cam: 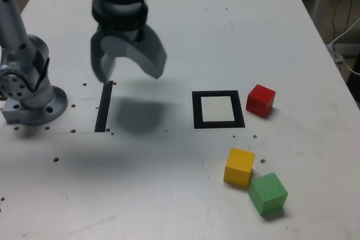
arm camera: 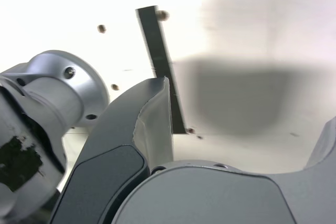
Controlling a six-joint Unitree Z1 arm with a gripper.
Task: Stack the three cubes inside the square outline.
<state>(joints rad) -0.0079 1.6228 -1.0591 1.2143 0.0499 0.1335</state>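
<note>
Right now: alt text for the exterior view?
Robot gripper open and empty above a white table; right of it, a black square outline with no cube inside, red cube beside it, yellow and green cubes nearer the camera.

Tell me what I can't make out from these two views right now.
- Gripper: motion-blurred in the exterior view, so its edges are soft.
- One finger: mostly cut off by the picture's edge in the wrist view.
- Upper arm: cut off by the exterior view's top edge.
- Cubes' undersides: hidden by the cubes themselves in the exterior view; the wrist view shows no cubes.
</note>
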